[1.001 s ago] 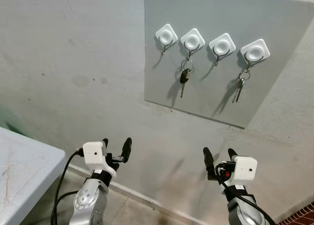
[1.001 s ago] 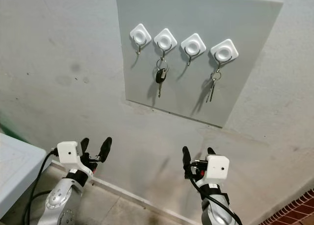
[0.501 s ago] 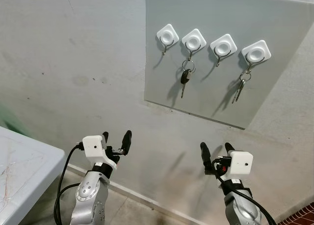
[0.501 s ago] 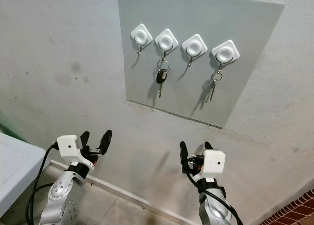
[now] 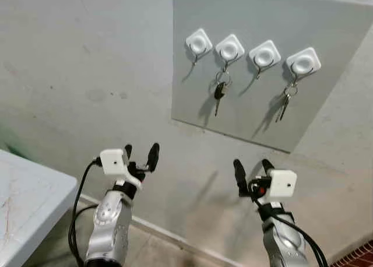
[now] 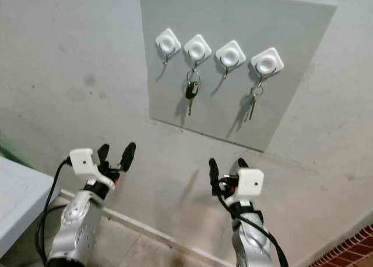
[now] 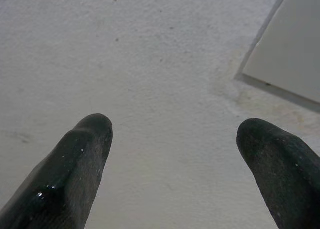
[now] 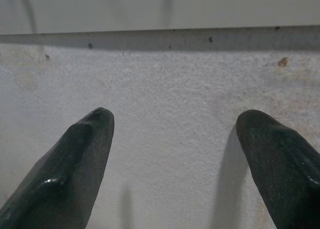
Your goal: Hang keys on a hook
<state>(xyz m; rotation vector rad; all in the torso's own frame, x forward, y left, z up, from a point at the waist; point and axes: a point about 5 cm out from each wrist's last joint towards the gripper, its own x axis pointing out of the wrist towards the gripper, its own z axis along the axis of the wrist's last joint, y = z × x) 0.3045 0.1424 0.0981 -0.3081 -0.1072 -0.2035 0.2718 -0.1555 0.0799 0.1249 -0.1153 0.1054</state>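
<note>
Both tools, left [image 5: 140, 157] and right [image 5: 251, 169], gape empty at lower frame; keys [image 5: 218, 94] already hang, so reaching risks knocking them off.

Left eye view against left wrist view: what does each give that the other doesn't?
Left eye view: four white hooks on the grey panel, a black-headed key on the second from the left, silver keys on the fourth, a table corner, and the right end effector, open and empty. Left wrist view: a close look at the left fingertips, spread with nothing between them, and stains by the panel's corner. Both: the left end effector, the bare wall and the panel's lower corner.
</note>
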